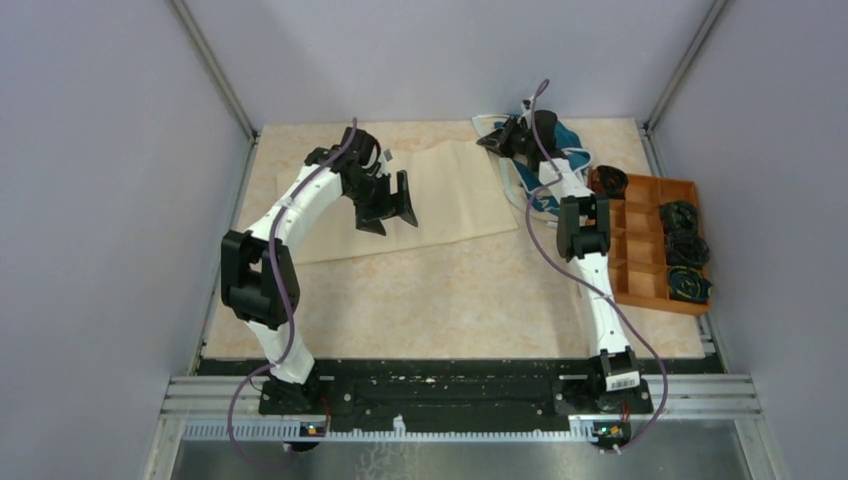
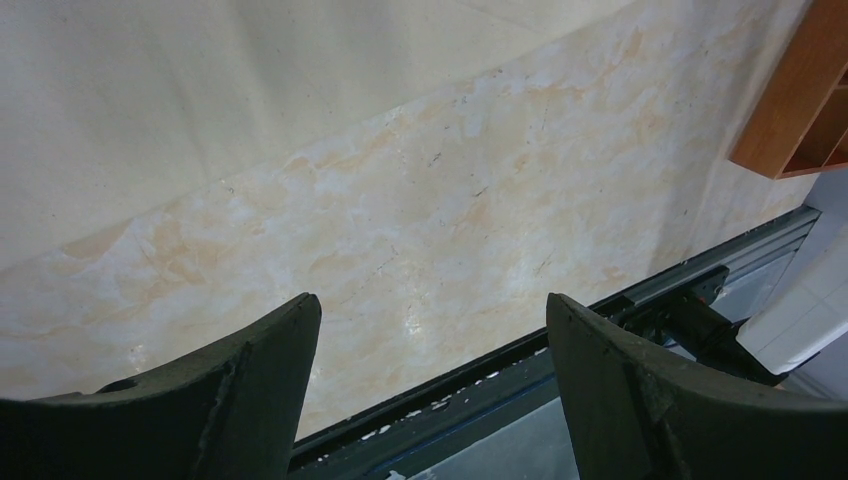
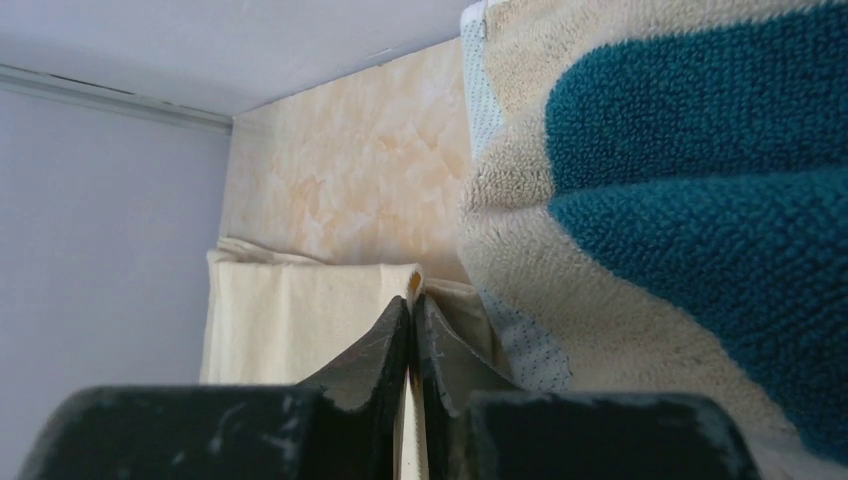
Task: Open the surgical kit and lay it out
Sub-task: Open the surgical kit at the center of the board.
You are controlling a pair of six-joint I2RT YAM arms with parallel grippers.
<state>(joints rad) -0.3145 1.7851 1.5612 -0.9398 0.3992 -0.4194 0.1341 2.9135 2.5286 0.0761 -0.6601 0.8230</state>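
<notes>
Edge of beige cloth wrap [image 3: 290,320] pinched by right gripper [image 3: 412,300], lower centre, presumably to unfold; left gripper [image 2: 430,305] wide, empty.

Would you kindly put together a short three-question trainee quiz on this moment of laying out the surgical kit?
1. True or false: the left gripper is open and holds nothing.
2. Fill in: the right gripper is shut on an edge of the ____.
3. Which fabric lies right beside the right gripper's fingers in the right wrist view?
Key: 1 true; 2 beige cloth wrap; 3 the teal-and-white fabric.
</notes>
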